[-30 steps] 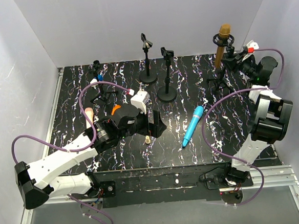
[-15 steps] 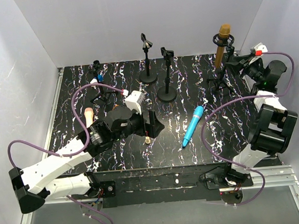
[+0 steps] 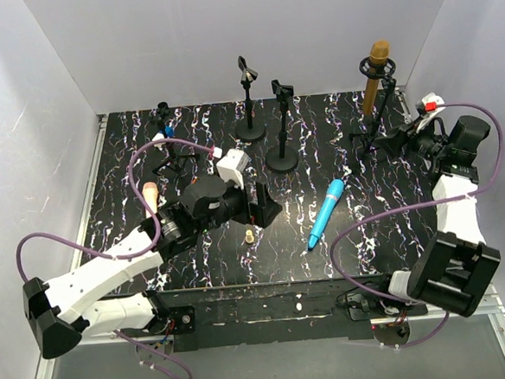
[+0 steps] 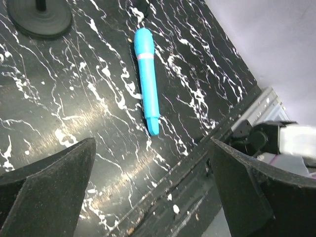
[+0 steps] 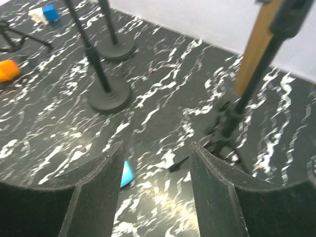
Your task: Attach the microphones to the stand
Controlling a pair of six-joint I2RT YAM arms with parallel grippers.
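The light blue microphone [image 3: 326,212] lies flat on the black marbled table [image 3: 335,132], right of centre. The golden-brown microphone [image 3: 381,75] stands clipped in the tripod stand [image 3: 377,133] at the back right. The pale pink microphone [image 3: 151,197] shows just left of my left arm. The orange microphone [image 5: 7,70] shows only at the right wrist view's left edge. My left gripper [image 3: 262,204] is open and empty, facing the light blue microphone [image 4: 147,79]. My right gripper [image 3: 398,138] is open and empty beside the tripod stand [image 5: 231,118].
Two empty round-base stands [image 3: 248,99] [image 3: 281,125] stand at back centre. A small tripod [image 3: 174,160] and a blue-and-white piece [image 3: 169,130] sit at back left. A tiny beige peg [image 3: 250,236] lies by my left gripper. White walls enclose the table.
My right gripper has moved level and away from the golden-brown microphone's clip, the arm folding back. My left gripper has barely shifted.
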